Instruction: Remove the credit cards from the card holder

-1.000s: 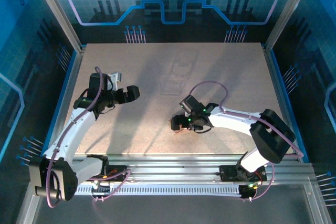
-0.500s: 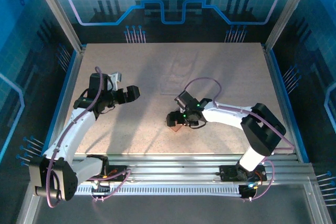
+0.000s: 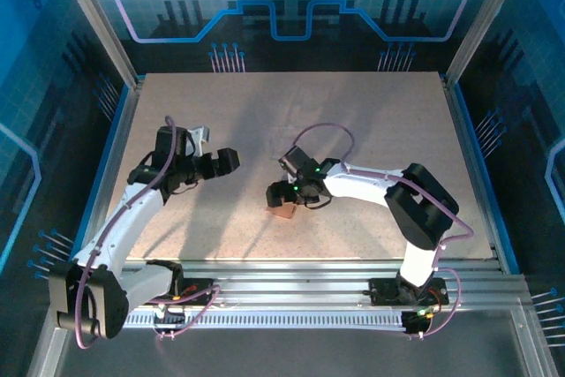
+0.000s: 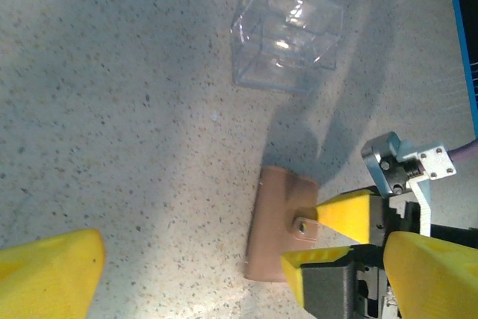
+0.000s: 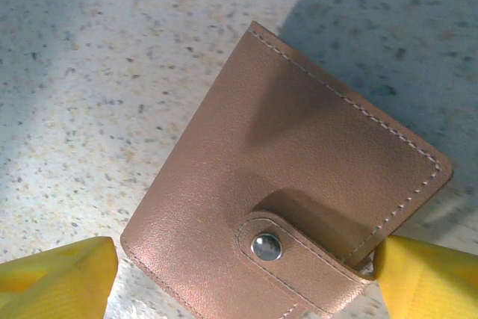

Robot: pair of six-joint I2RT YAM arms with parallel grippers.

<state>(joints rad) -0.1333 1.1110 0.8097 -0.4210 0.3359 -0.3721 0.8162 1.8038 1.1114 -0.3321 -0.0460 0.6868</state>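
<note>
Yellow pads (image 4: 52,278) tip the fingers of both end effectors.

1. Left arm: the left gripper (image 3: 228,161) hangs over the left-centre of the speckled beige tabletop (image 3: 380,112). Its jaws are spread wide and nothing is between them.
2. Small clear plastic tray (image 4: 287,35): in the left wrist view it stands on the tabletop beyond the wallet and apart from it.
3. Tan-brown leather-like folding card holder (image 5: 284,169): it lies flat near the table centre, towards the near edge. It is folded shut, and its clasp tab (image 5: 306,267) is fastened over the front face by a round metal snap (image 5: 267,246).
4. Right arm: the right gripper (image 5: 246,259) is positioned directly over the card holder. Its jaws are apart, with one finger on each side of the holder. One finger sits just beside the corner at the tab end; whether it touches the leather cannot be told.
</note>
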